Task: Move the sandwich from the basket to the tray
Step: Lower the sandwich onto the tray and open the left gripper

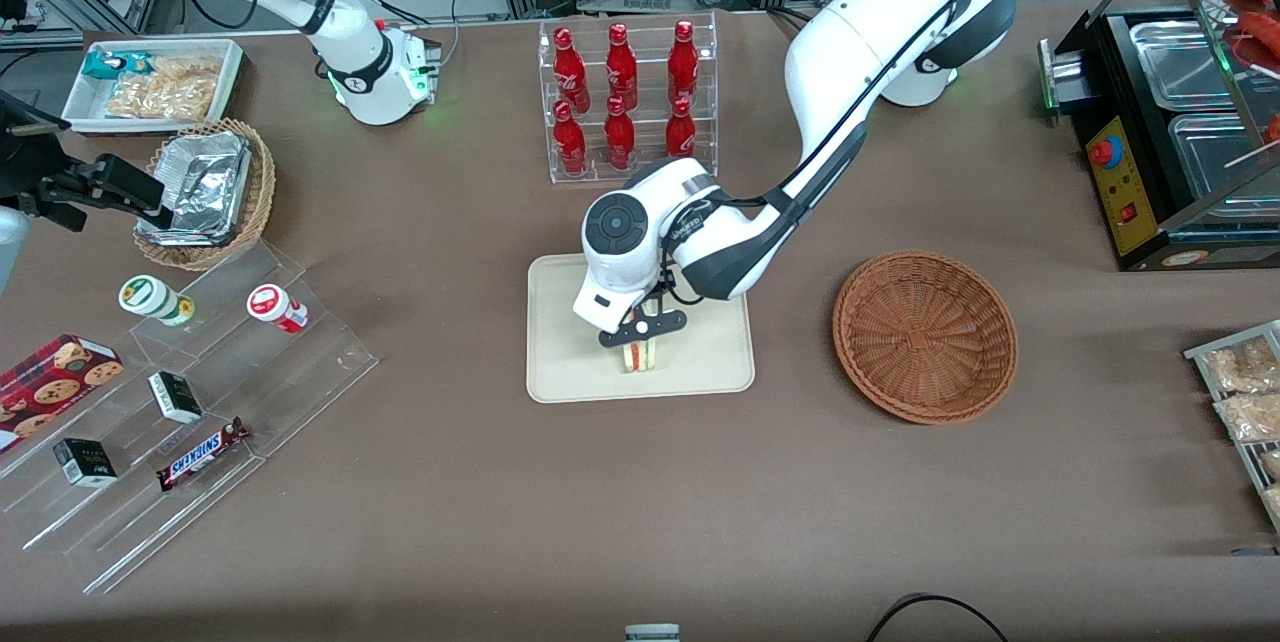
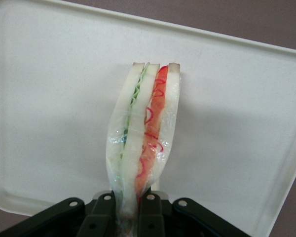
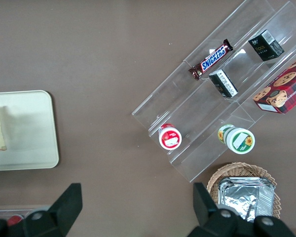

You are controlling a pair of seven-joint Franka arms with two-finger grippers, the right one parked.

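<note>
Sandwich (image 2: 140, 138) over tray (image 2: 49, 98), end effector (image 2: 128, 210) clamping it, fingertips cut off

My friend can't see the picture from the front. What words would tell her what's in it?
A white robot arm's claw pinches a sandwich upright over a cream tray on a brown table. Beside the tray sits a round wicker basket with nothing in it.
</note>
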